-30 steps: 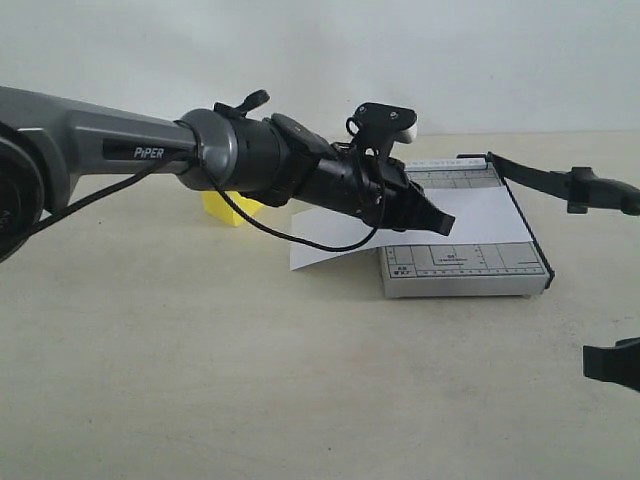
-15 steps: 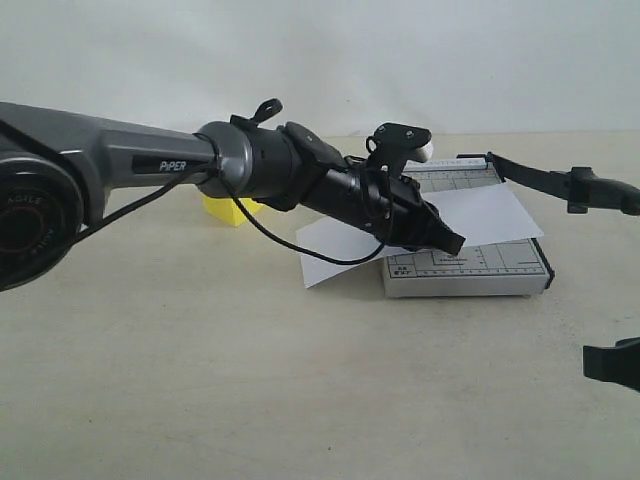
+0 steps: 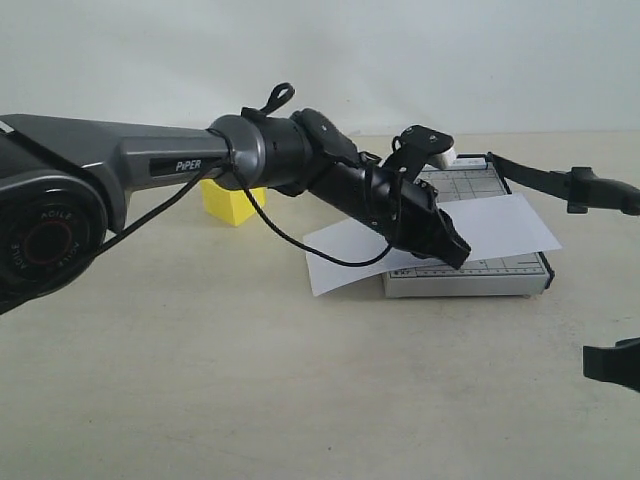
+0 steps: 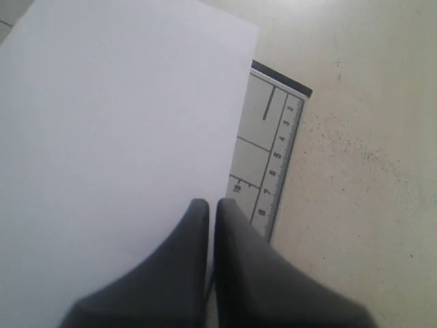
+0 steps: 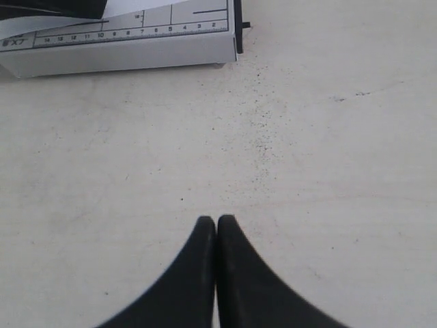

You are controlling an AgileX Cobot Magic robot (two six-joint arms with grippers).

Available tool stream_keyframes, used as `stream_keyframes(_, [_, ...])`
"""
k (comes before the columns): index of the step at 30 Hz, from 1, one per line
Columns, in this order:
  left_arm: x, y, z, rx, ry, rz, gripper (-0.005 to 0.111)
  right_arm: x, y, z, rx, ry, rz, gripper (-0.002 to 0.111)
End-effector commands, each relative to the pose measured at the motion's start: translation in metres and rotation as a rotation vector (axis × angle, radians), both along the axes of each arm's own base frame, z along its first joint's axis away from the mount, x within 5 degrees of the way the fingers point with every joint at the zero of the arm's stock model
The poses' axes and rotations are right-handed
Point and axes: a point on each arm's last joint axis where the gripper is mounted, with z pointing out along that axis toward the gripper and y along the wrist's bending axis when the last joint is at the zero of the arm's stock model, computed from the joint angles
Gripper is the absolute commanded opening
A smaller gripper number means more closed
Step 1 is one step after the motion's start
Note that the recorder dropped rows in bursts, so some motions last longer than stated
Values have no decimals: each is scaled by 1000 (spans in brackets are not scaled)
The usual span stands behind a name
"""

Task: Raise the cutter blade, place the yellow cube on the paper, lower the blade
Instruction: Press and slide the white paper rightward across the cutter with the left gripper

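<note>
The white paper [image 3: 500, 222] lies slanted across the grey gridded cutter base [image 3: 470, 275], overhanging it on the left. My left gripper [image 3: 455, 252] is low over the base's front and shut on nothing; its fingertips [image 4: 196, 208] sit over the sheet beside the ruler strip [image 4: 276, 160]. The cutter blade [image 3: 545, 180] is raised and reaches out to the right past the base. The yellow cube [image 3: 232, 202] sits on the table behind the left arm, well left of the cutter. My right gripper [image 5: 216, 220] is shut and empty over bare table.
The left arm [image 3: 200, 165] stretches across the left half of the exterior view, partly hiding the cube. The right gripper [image 3: 612, 362] shows only at the lower right edge. The cutter base's front corner [image 5: 123, 41] is ahead of the right gripper.
My left gripper has moved right and down, dragging the paper further right across the base. The cube shows more fully. The blade and right gripper have not moved.
</note>
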Motion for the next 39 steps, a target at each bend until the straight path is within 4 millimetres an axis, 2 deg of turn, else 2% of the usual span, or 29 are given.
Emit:
stream_keyframes(1, [1,2,-8,44,-82,-48,4,-1,0,-2,-7,7,5,0])
stream_keyframes(6, [4,-1,-1,24,-161,-105,4,-1,0,-2,-7,7,5,0])
stream_keyframes(9, [9,-6,16,-18,-191,-84,4,-1,0,-2,-6,7,4,0])
stream_keyframes(14, [23,-7,57,-123,-183,161,4,-1,0,-2,2,8,-2,0])
stream_keyframes(16, [28,-4,64,-147,-64,343,4,-1,0,-2,7,9,-5,0])
stream_keyframes(19, [31,5,53,-70,108,536,4,-1,0,-2,7,9,-5,0])
stream_keyframes(21, [28,10,43,23,129,599,4,-1,0,-2,7,9,-5,0])
stream_keyframes(27, [15,12,32,209,78,536,4,-1,0,-2,8,9,-7,0])
stream_keyframes(33, [16,8,26,194,25,492,4,-1,0,-2,8,10,-7,0])
stream_keyframes(39, [17,4,1,227,2,410,4,-1,0,-1,17,10,-14,0])
